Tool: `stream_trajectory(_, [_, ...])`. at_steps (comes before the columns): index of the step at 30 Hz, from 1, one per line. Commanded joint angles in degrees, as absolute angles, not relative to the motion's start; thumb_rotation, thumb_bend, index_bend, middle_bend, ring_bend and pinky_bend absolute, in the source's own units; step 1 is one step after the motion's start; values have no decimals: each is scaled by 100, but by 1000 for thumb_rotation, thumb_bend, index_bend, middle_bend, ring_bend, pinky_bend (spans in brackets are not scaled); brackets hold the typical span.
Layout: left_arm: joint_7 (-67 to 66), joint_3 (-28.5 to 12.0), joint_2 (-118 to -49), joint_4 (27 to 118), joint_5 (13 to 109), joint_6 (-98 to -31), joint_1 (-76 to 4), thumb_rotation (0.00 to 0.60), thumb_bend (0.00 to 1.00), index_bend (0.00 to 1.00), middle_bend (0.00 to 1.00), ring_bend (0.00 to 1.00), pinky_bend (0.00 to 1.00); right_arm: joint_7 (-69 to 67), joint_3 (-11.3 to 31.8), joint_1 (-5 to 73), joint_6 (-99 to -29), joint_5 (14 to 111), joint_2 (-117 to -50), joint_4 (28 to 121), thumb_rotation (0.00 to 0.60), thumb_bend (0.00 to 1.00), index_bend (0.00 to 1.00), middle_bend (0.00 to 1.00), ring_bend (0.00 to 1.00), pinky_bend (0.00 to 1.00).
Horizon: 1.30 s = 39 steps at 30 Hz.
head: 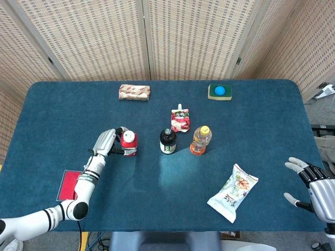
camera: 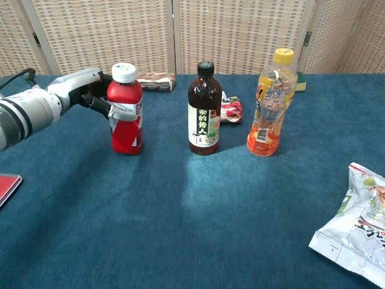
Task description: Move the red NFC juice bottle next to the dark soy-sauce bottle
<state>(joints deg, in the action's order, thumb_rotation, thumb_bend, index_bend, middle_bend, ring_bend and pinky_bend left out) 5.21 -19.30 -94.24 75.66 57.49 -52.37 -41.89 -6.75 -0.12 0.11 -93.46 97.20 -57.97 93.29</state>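
Observation:
The red NFC juice bottle has a white cap and stands upright on the blue table, a short way left of the dark soy-sauce bottle. My left hand grips the red bottle from its left side, fingers wrapped round its upper body. In the head view my right hand hovers above the table's right front corner, fingers apart and holding nothing. The chest view does not show the right hand.
An orange drink bottle stands right of the soy sauce, with a red pouch behind them. A snack bag lies front right, a wrapped pack and a green-and-blue sponge at the back, a red card front left.

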Motion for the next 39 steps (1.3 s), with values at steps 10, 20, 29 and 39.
stream_trajectory(10, [525,-1880,-9409,7511,5727,-5110,-4216,600,97,488,392,418,434,-716,-9,0,-9375,9712,-5784,9315,600,51,263,226,216,317])
stream_trajectory(20, [395,-1928,-9329,7585,5421,-4969,-4260,600,97,149,146,284,434,-712,-15,-3,-9382,9722,-5783,9317,600,51,263,226,216,317])
stream_trajectory(29, [306,-1918,-9146,7821,5230,-4932,-4215,600,98,3,6,175,386,-738,-8,-10,-9400,9712,-5775,9310,600,50,263,226,216,317])
stream_trajectory(39, [276,-1850,-8728,8369,5122,-4937,-4065,600,97,0,0,113,333,-684,-29,-20,-9423,9769,-5783,9326,600,51,263,226,216,317])
